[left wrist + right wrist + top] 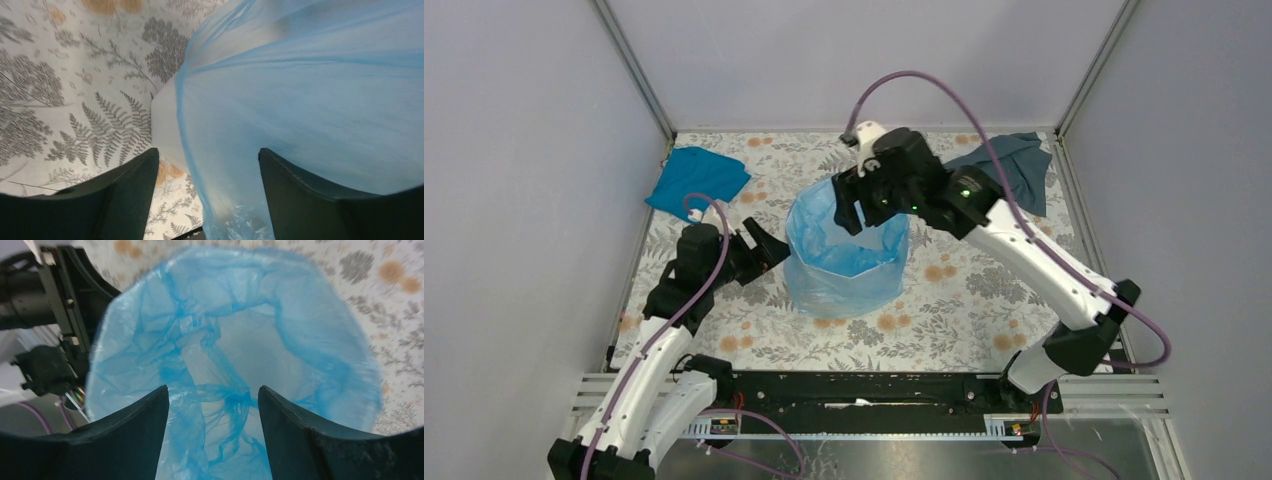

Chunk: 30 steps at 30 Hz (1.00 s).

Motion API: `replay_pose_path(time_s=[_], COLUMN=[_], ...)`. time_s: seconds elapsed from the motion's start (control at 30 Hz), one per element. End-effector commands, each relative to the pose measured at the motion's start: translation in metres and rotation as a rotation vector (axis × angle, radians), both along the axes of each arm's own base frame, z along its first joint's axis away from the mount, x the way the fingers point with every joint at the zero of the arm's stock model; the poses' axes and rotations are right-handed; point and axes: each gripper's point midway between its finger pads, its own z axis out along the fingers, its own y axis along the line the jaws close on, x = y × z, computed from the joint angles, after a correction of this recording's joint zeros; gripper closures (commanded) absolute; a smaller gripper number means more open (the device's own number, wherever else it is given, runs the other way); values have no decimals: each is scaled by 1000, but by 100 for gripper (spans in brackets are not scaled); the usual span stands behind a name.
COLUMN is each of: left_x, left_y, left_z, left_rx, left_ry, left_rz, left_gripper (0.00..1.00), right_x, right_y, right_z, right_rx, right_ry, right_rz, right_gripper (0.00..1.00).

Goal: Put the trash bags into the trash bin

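The light-blue trash bag (844,275) lines the trash bin and drapes over its rim and down its outer walls in the middle of the table. A strip of the bin's white wall (164,125) shows beside the film's edge in the left wrist view. My left gripper (769,250) is open at the bin's left side, and the hanging film (300,100) falls between its spread fingers. My right gripper (852,212) hovers open over the bin's far rim. It looks down into the crinkled bag lining (220,340), with nothing pinched.
A teal cloth (696,180) lies at the back left of the floral tabletop (964,290). A grey-blue cloth (1016,168) lies at the back right, partly under the right arm. Grey walls close in the table on three sides.
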Motion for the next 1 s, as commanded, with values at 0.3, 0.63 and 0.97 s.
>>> replay_pose_path(time_s=[0.3,0.63,0.97], left_x=[5,7,5], left_y=[-29,-26,-26], left_z=[-36,-58,-58], left_rx=[-139,-108,-106], left_ry=[41,70,60], left_rz=[-108,-93,-105], left_gripper=[53,54,54], right_x=[9,15,8], right_y=[20,20,18], right_z=[-135,-206,-249], right_rx=[-322,-434,-408], right_ry=[147,212,223], right_rz=[45,26,-17], right_gripper=[15,2,2])
